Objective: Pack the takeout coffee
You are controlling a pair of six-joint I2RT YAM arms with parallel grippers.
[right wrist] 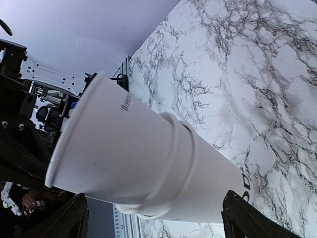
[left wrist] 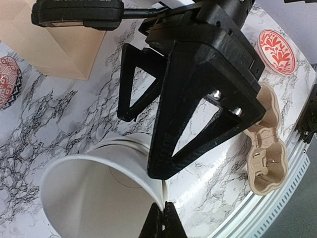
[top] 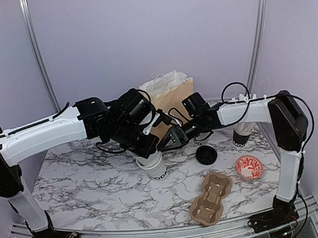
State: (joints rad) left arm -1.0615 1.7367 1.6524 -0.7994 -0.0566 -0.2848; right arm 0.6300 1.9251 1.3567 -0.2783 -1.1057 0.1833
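A nested stack of white paper cups with black lettering near the base stands lidless at the table's middle. My left gripper comes down on it from above. Its fingertips are shut on the rim of the top cup, one inside and one outside the wall. My right gripper reaches in from the right and stands open, its fingers beside the stack, not yet around it. A round black lid lies on the table right of the stack.
A brown paper bag stands at the back behind the arms. A cardboard cup carrier lies at the front right, with a red-patterned bowl beyond it. A white and black paper cup stands at the back right.
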